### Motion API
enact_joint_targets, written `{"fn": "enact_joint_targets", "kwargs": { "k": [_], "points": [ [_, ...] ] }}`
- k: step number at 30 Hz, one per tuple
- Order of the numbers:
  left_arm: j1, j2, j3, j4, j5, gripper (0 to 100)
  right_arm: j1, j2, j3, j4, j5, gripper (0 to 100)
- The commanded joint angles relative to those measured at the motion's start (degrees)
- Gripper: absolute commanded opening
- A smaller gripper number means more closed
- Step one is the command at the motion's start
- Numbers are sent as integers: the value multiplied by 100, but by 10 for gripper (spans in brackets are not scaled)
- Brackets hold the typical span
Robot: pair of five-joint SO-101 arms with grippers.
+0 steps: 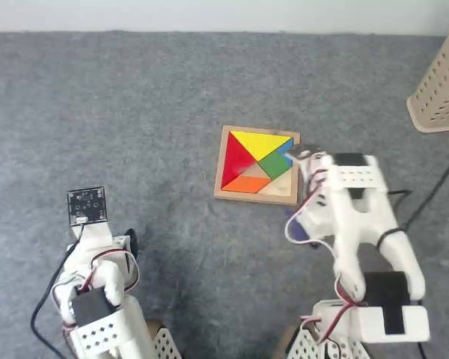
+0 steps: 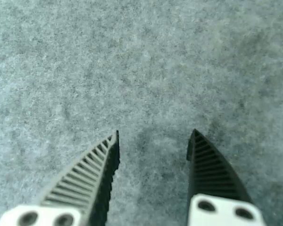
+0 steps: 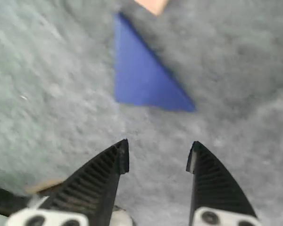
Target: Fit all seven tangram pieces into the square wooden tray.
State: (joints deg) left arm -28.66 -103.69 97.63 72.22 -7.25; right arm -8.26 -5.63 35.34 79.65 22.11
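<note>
The square wooden tray (image 1: 254, 198) lies mid-table holding a yellow triangle (image 1: 260, 142), a red triangle (image 1: 236, 161), a green piece (image 1: 273, 164) and an orange piece (image 1: 247, 184). Its near right corner (image 1: 278, 187) looks bare wood. A blue triangle (image 3: 144, 77) lies flat on the carpet just outside the tray's near right corner (image 3: 153, 5), and a sliver of this blue triangle (image 1: 298, 228) shows under the right arm (image 1: 352, 202). My right gripper (image 3: 158, 153) hovers open a short way from it, holding nothing. My left gripper (image 2: 153, 141) is open over bare carpet at the near left.
A beige slatted basket (image 1: 441, 82) stands at the far right edge. The left arm (image 1: 97, 269) sits folded at the near left, well away from the tray. Grey carpet (image 1: 135, 112) covers the whole table.
</note>
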Motion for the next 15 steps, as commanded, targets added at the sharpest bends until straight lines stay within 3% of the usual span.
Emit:
{"fn": "enact_joint_targets", "kwargs": {
  "k": [1,8,15],
  "points": [
    [0,-70,-110,18,53,225,-374,-312,132,-365,-352,209],
    [0,-70,-110,18,53,225,-154,338,70,-954,-554,209],
    [0,-70,-110,18,53,225,576,1024,-721,-945,-563,209]
  ]
}}
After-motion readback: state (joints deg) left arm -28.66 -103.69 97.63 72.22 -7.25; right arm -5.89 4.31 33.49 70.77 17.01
